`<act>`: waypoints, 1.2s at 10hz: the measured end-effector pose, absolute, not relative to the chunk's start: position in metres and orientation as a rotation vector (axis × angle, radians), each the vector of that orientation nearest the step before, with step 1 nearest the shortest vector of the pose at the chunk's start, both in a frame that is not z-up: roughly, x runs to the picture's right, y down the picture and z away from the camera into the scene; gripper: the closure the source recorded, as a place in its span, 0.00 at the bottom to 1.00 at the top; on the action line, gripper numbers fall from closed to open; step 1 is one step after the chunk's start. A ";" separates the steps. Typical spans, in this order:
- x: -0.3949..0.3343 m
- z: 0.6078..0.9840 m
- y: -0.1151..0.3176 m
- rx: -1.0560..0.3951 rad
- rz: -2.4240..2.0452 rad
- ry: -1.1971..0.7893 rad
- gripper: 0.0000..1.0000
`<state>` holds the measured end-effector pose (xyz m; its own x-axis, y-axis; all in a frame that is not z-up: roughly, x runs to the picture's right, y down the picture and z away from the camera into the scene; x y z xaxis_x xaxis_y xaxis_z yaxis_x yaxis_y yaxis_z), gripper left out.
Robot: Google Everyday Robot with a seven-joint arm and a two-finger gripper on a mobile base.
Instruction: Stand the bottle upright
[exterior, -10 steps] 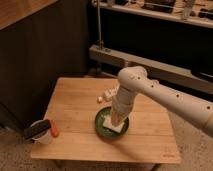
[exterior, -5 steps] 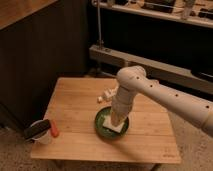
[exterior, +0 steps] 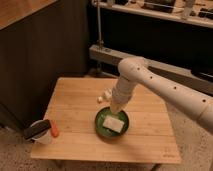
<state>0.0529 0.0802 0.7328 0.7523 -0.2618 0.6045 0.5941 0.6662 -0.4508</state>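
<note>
1. Your gripper (exterior: 116, 107) hangs over the back rim of the bowl (exterior: 98, 125); you cannot tell how wide it stands, but it holds nothing.
2. The bottle (exterior: 104, 96) seems to lie on the table (exterior: 75, 102), just left of the gripper, behind the bowl.
3. A pale block (exterior: 113, 123) lies in the bowl.

No lettering can be read (not on the bottle (exterior: 104, 95), nor the gripper (exterior: 116, 108) over the bowl (exterior: 98, 125)).

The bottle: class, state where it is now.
In the camera view, the bottle is near the middle of the wooden table, just behind the green bowl; the pincer is beside it to the image right, over the bowl's back rim.
</note>
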 end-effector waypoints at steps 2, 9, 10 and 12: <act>0.058 0.744 0.057 -0.624 -0.481 -0.504 0.20; 0.052 0.766 -0.014 -0.231 -0.472 -0.432 0.20; 0.045 0.774 -0.023 -0.216 -0.469 -0.419 0.20; 0.037 0.792 -0.043 -0.207 -0.464 -0.391 0.20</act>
